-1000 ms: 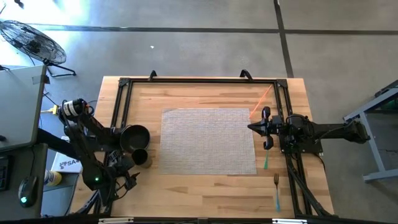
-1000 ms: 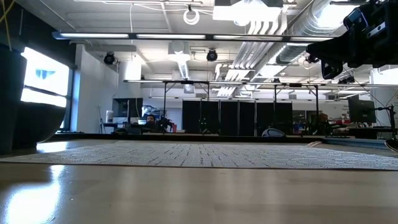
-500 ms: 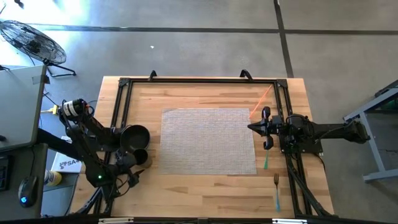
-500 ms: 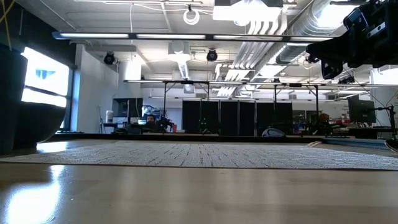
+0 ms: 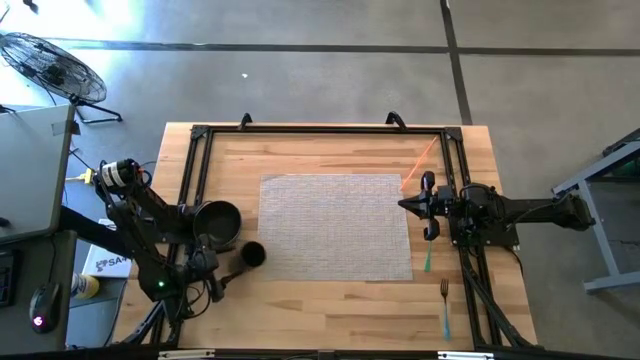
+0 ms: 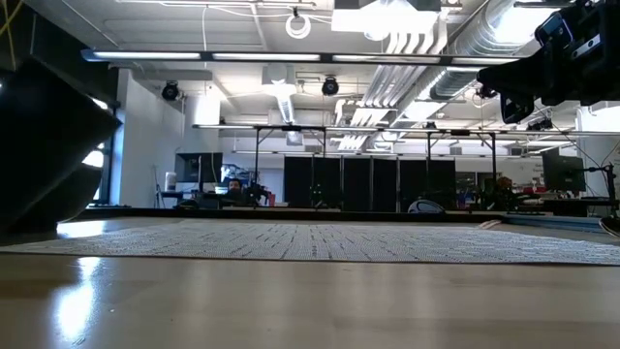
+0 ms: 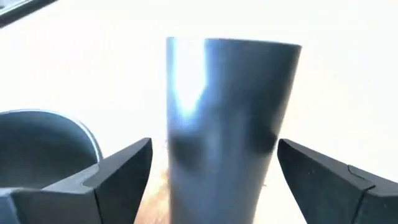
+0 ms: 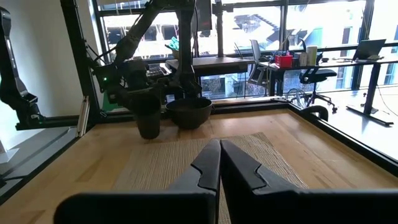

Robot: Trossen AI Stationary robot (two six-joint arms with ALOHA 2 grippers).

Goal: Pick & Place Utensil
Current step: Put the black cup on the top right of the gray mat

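Fingers of the left gripper (image 7: 211, 180) stand apart around the dark cup (image 5: 252, 255), which has shifted toward the placemat (image 5: 335, 226); right gripper (image 8: 219, 163) waits pressed together, utensils untouched.

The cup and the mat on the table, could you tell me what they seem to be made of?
The cup looks like dark glossy plastic or glazed ceramic, given its bright sheen. The mat appears to be woven fibre, matte, with a fine grey weave.

Table (image 5: 330, 305): mat (image 5: 335, 227), bowl (image 5: 217, 220), cup (image 5: 251, 255), prob. forks (image 5: 444, 305).
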